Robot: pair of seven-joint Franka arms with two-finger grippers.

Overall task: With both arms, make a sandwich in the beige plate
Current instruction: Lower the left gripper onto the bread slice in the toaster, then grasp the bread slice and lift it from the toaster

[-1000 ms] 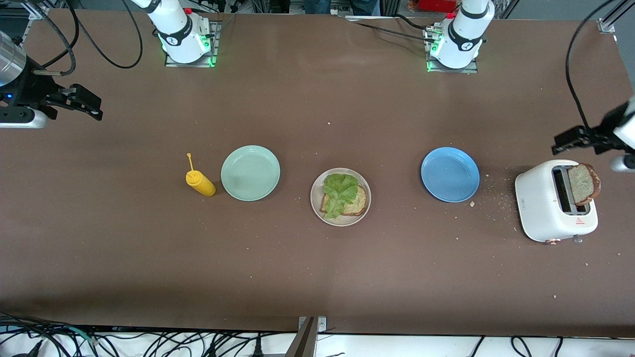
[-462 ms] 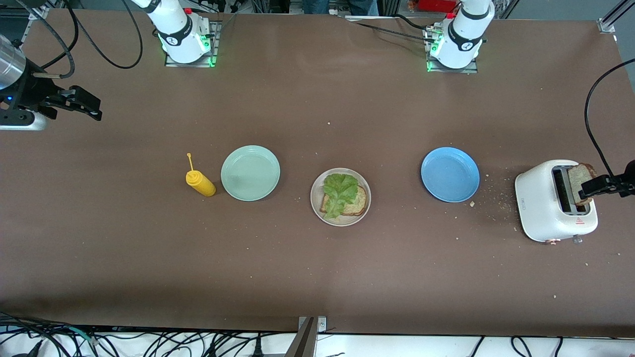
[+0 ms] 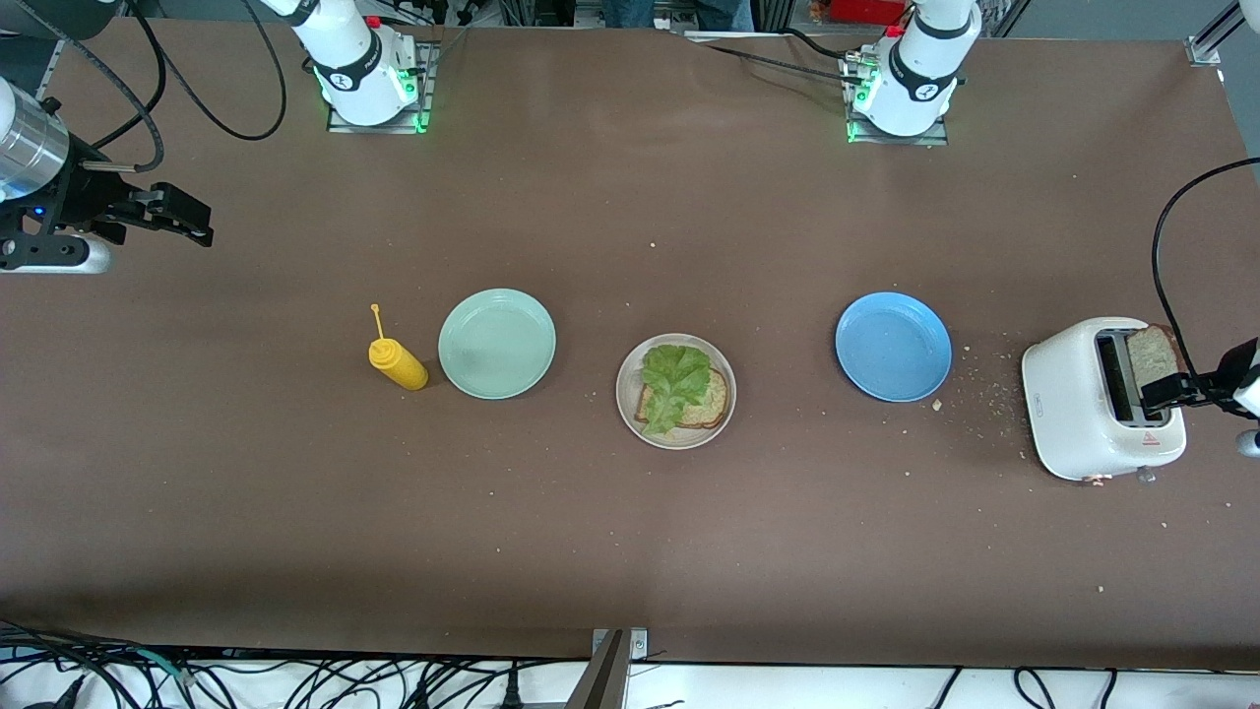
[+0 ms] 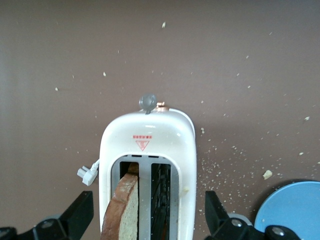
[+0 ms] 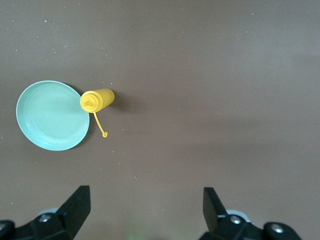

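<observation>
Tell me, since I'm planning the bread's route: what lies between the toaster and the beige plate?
In the front view, the blue plate lies between the toaster and the beige plate, with scattered crumbs beside the toaster.

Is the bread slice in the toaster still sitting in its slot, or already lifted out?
In the slot. The bread slice stands upright, sticking out of one toaster slot, with the open left claw straddling it, not yet closed.

Lettuce (image 3: 674,382) on bread (image 3: 707,404) in the middle plate (image 3: 630,414); another slice (image 3: 1152,356) stands in the toaster (image 3: 1073,409).
</observation>
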